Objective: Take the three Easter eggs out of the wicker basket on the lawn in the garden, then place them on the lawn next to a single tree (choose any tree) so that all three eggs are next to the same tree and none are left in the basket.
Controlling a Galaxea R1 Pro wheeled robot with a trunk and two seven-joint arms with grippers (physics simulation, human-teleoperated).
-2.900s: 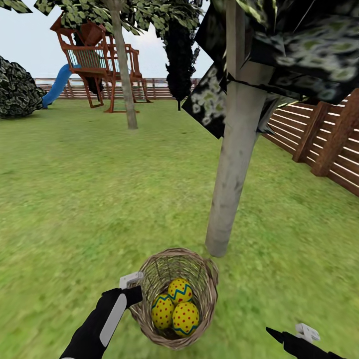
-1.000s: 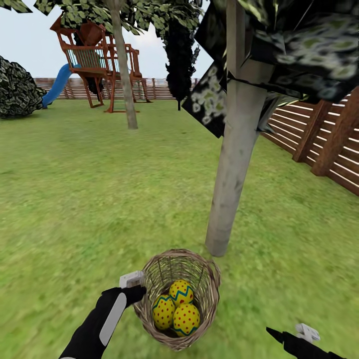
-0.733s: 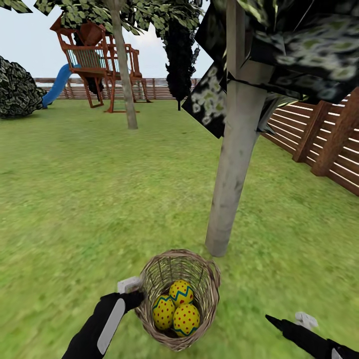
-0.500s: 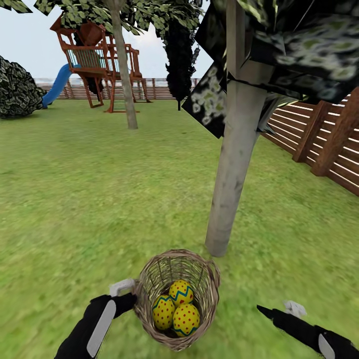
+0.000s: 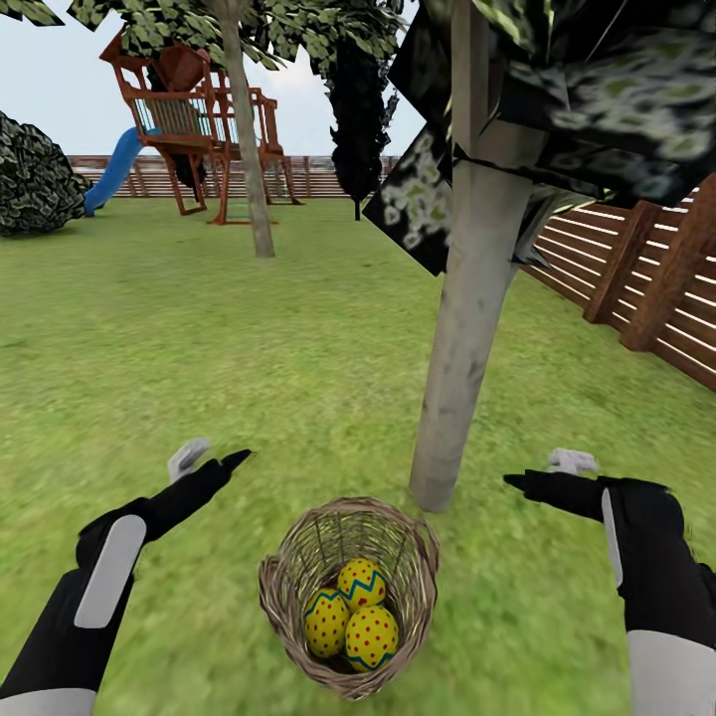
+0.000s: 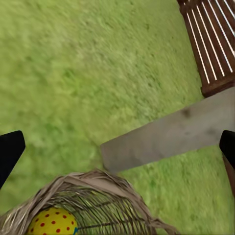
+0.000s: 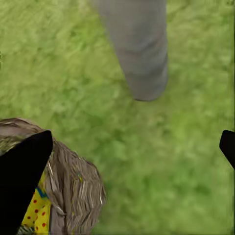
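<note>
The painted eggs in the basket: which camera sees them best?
The head view: all three eggs lie in plain sight inside the wicker basket. The left wrist view catches one egg's top; the right wrist view, a yellow sliver.

Head camera: high, facing forward and down across the mottled green lawn, round woven grey-brown wicker basket near the lower edge. Both wrist cameras: close, angled down. All three share basket rim and the straight pale grey tree trunk.
</note>
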